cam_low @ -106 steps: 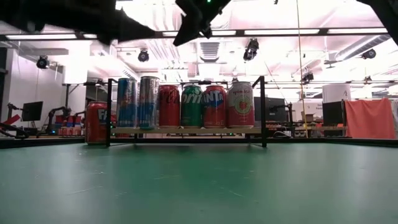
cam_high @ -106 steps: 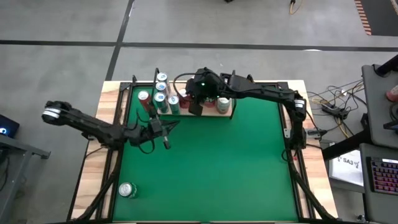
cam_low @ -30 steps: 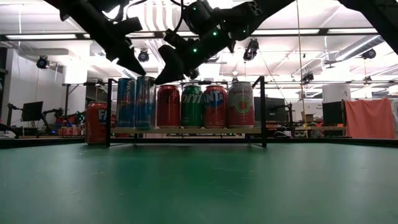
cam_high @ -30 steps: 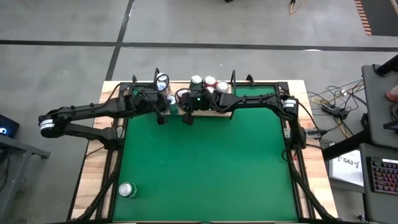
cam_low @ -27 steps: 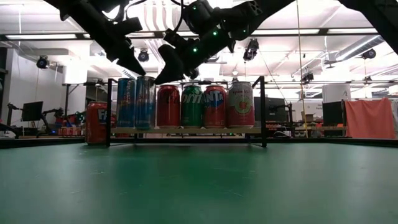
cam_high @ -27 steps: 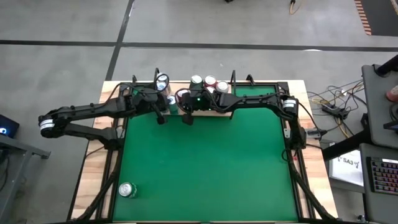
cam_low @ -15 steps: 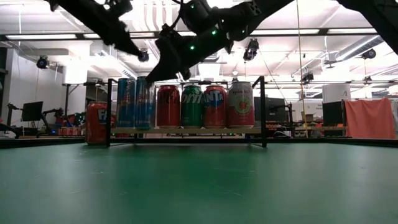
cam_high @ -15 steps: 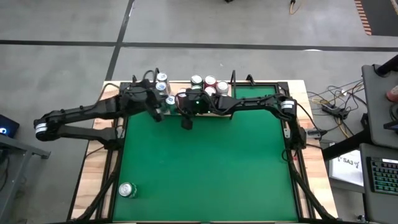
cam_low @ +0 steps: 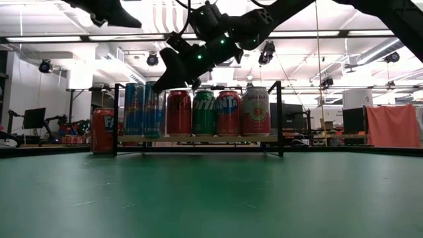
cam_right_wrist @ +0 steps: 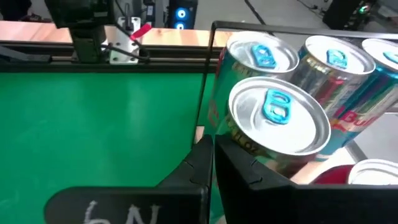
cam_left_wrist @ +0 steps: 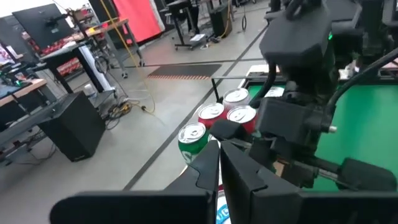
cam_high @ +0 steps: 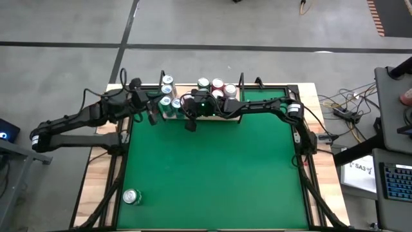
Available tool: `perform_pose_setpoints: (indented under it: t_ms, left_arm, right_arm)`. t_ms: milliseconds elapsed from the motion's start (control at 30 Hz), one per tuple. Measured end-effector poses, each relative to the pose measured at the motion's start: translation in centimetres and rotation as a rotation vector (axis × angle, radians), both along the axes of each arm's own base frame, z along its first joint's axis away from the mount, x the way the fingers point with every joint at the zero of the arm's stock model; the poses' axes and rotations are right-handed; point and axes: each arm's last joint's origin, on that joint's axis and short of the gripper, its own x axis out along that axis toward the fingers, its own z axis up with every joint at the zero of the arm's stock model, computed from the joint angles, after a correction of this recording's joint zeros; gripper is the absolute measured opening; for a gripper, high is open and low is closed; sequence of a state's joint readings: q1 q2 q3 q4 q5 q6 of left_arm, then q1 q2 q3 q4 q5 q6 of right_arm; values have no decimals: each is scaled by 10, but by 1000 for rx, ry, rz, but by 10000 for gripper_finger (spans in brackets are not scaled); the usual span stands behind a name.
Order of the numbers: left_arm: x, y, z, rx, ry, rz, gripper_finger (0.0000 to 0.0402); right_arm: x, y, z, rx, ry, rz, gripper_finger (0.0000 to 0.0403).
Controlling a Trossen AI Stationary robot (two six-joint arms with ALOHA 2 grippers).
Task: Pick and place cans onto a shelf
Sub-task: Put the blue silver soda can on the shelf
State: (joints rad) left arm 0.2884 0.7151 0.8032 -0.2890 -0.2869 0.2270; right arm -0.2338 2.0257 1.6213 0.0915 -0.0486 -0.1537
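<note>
- The shelf (cam_low: 198, 137) was seen across the upper middle of the low view, with 6 cans (cam_low: 203, 113) lined up along its front edge; further cans behind them were suggested in the high view, and their exact count could not be told.
- 1 red can (cam_low: 102, 131) was seen standing left of the shelf's left black upright, apparently on the table (cam_high: 212, 174) rather than on the board.
- 1 silver-topped can (cam_high: 132, 196) was left alone at the lower left of the high view, well apart from the shelf.
- The task was judged to be mostly done, with the lone can, and possibly the red can, remaining.
- The right gripper (cam_high: 190, 125) was held at the upper middle of the high view, just in front of the shelf; its fingers were pressed together and nothing was carried.
- The left gripper (cam_high: 152, 116) was held just left of it, near the shelf's left end; its fingers were likewise closed and empty.
- In the right wrist view, teal-tabbed can tops (cam_right_wrist: 278, 115) were seen just beyond the closed fingers.
</note>
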Motion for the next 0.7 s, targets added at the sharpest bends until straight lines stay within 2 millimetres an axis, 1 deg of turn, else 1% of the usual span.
perform_pose_setpoints:
  t_ms: [167, 367, 467, 600, 700]
  left_arm:
    - [-3, -1, 2, -2, -17, -8, 0]
    - [-2, -1, 0, -4, -11, -8, 0]
    - [-1, -1, -2, -7, -3, -8, 0]
    - [0, 0, -4, -10, 4, -8, 0]
    - [0, 0, -4, -14, 3, -7, 0]
  right_arm:
    - [3, -4, -3, -14, 1, -2, 9]
    - [10, -8, -8, -21, 8, -2, 9]
    - [10, -8, -9, -22, 21, -4, 9]
    - [9, -8, -5, -22, 18, 0, 9]
    - [5, -6, 7, -10, 12, -2, 9]
